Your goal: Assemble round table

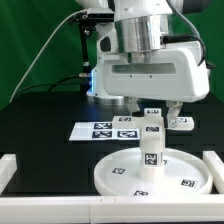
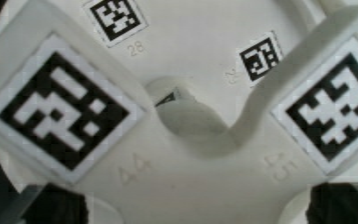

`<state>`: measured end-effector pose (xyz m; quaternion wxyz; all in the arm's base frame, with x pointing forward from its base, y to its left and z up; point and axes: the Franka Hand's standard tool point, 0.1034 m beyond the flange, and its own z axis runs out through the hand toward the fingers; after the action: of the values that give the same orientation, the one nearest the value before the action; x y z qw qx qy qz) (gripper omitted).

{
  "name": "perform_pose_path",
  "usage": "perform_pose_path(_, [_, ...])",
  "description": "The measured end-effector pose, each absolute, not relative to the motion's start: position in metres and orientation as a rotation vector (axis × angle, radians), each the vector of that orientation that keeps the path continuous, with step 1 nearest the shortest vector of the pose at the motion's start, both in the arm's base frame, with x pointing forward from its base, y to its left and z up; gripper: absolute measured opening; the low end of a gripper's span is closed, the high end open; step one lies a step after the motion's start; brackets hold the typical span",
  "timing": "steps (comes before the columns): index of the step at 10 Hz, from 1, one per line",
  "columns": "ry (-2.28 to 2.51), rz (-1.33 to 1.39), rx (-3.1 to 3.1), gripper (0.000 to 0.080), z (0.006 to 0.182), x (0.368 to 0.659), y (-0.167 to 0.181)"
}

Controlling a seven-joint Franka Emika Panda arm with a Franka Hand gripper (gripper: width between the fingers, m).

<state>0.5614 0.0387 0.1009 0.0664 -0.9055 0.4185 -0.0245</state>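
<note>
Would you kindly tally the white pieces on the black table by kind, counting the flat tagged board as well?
White plastic rimmed round disc: 1
White short thick cylinder post: 1
White four-armed cross piece: 1
Thin flat white marker board: 1
Total: 4

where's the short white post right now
In the exterior view the post stands upright at the middle of the round disc, directly below the gripper, with the marker board behind it.

The round disc (image 1: pixel 118 176), the post (image 1: pixel 150 152) and the cross piece (image 1: pixel 153 114) are white with black-and-white square tags. The marker board (image 1: pixel 100 129) is white with like tags, on a black table (image 1: pixel 45 125)
</note>
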Motion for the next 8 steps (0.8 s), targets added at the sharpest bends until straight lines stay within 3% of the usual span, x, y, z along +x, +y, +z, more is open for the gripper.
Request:
perform_pose_path(4, [0.827, -0.106, -2.883, 0.0647, 0.125, 0.565, 0.038])
perform_pose_path(8, [0.162, -0.145, -3.012, 0.0648, 0.117, 0.562, 0.046])
